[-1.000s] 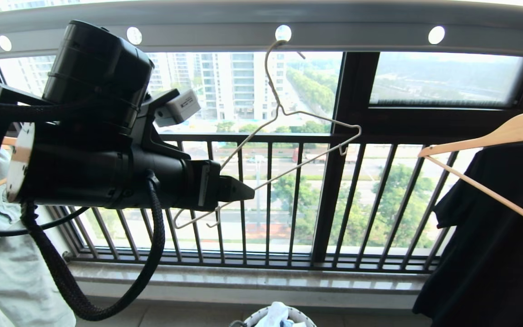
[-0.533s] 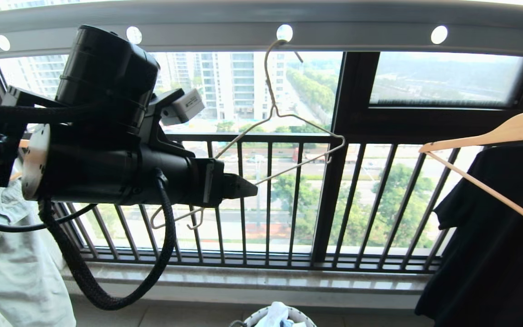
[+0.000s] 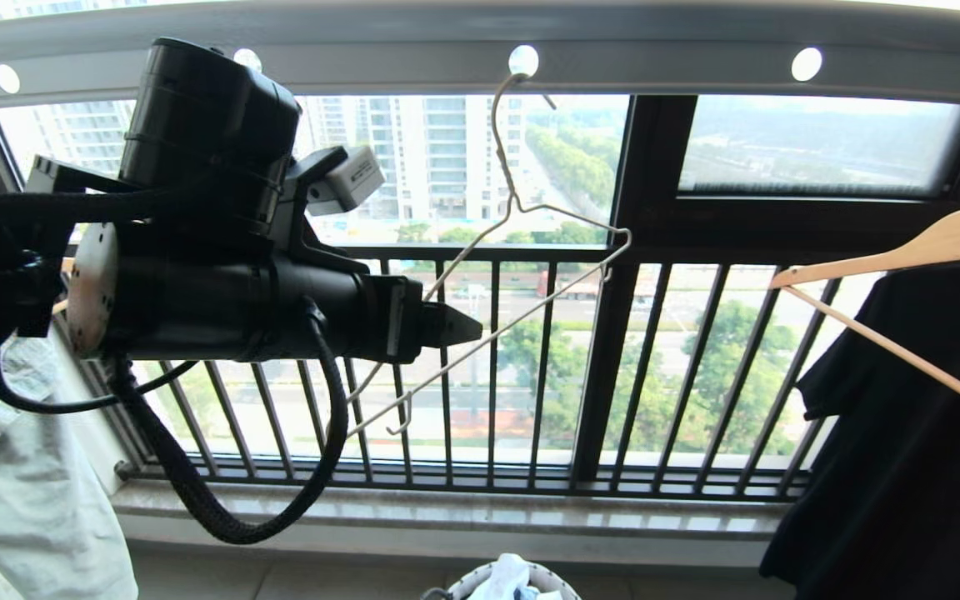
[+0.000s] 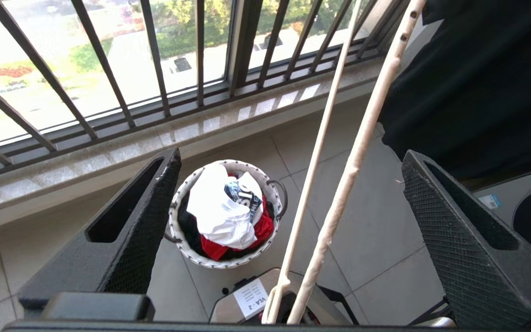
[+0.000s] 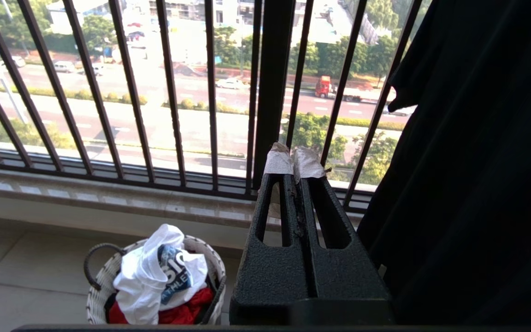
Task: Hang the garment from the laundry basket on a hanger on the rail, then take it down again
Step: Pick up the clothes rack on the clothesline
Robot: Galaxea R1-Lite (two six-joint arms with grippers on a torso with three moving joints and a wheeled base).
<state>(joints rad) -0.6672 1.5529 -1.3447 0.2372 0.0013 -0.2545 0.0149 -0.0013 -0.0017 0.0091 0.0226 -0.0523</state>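
Shirt [image 4: 221, 216]: white, soft, light; heaped in the basket [image 4: 265, 177] on the floor; pinch a top fold.
Hanger [image 3: 522, 250]: thin wire, springy, hooked on the rail [image 3: 697, 50].
Left pincer [image 4: 288, 221]: wide open around hanger wires, gripping nothing.
Right pincer [image 5: 294, 161]: closed, empty.

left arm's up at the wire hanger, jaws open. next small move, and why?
Probably close the left gripper on the hanger: its two wires run between the open fingers, unheld, while its hook sits in a hole of the rail. The garment lies in the laundry basket.
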